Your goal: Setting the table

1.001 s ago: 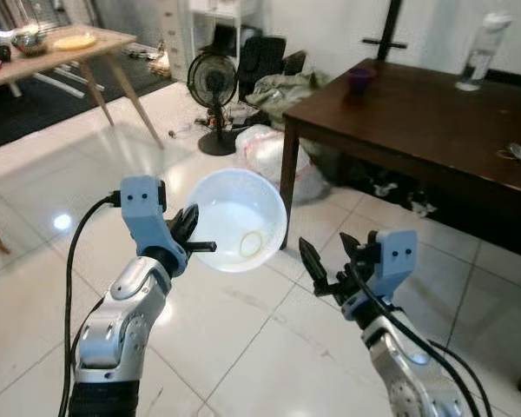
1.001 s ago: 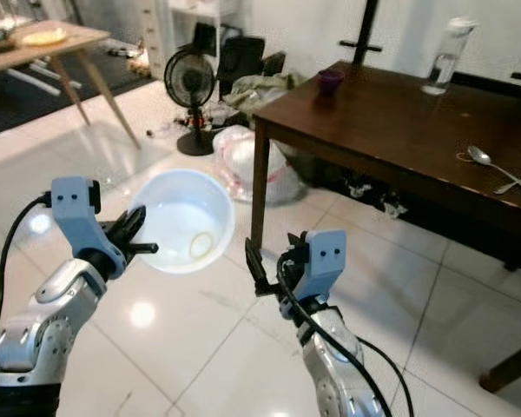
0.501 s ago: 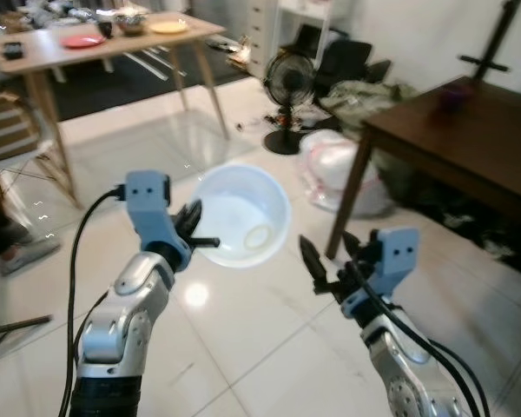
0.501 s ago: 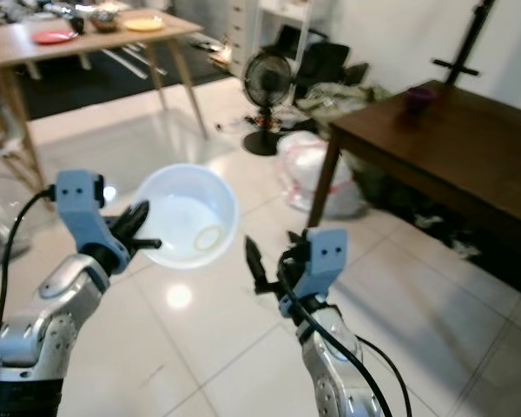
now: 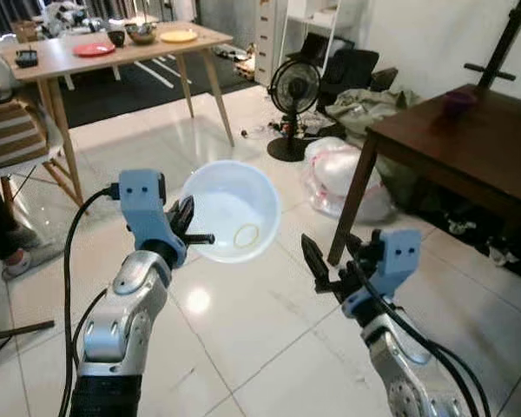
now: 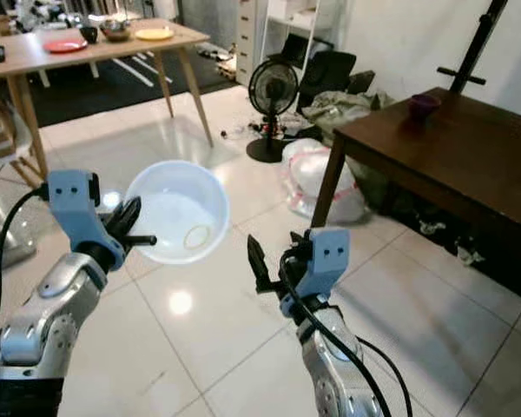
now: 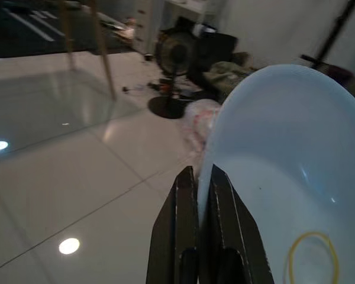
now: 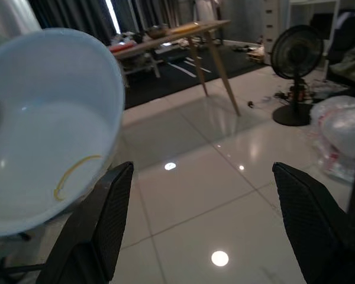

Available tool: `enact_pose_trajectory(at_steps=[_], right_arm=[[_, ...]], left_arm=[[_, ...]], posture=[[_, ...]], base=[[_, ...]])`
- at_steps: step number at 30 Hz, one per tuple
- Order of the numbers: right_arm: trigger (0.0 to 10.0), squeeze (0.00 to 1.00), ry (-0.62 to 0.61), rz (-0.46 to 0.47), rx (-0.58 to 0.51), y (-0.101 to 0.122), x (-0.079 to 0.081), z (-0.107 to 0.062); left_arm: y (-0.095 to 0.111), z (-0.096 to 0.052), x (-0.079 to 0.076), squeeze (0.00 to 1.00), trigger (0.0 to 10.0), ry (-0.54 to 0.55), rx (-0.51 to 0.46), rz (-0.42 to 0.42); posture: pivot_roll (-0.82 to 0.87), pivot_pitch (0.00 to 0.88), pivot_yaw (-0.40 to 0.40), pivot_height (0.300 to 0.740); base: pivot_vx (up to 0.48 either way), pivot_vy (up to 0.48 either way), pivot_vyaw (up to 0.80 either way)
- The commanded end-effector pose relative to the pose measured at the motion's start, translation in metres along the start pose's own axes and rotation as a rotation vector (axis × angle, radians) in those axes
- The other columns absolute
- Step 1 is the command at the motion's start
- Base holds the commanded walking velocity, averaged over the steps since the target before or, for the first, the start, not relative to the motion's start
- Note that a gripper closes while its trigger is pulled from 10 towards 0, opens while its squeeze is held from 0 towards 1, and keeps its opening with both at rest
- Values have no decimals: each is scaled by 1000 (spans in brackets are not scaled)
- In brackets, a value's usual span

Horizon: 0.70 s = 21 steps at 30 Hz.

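Left eye view, left gripper (image 5: 191, 233) pinching the rim of a white bowl (image 5: 230, 211) at the frame's centre, tipped on edge above the tiled floor (image 5: 243, 330), right gripper (image 5: 328, 262) spread wide, holding nothing, lower right, dark table (image 5: 469, 148) upper right.

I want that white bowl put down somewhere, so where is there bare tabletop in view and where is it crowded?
The dark table is mostly bare: open top beside the purple cup. The light wooden table is crowded at its far end with a red plate, yellow plate and bowls. The left gripper holds the white bowl; the right gripper is open.
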State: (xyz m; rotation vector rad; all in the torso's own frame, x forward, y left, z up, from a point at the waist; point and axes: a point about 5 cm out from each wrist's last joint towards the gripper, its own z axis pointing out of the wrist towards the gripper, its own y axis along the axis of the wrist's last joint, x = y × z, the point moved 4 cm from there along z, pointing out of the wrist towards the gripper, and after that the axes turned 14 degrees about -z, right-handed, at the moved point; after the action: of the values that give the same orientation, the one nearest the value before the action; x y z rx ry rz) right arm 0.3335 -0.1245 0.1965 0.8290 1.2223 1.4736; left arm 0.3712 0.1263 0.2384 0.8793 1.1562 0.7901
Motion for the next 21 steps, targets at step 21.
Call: enact_pose_trajectory(at_steps=[21], right_arm=[[10000,0,24,9,4,-3,4,0]], left_arm=[[-1,2,5,0,10000,19,-9,10]], posture=[[1,66,84,740]], base=[[480,0,0]])
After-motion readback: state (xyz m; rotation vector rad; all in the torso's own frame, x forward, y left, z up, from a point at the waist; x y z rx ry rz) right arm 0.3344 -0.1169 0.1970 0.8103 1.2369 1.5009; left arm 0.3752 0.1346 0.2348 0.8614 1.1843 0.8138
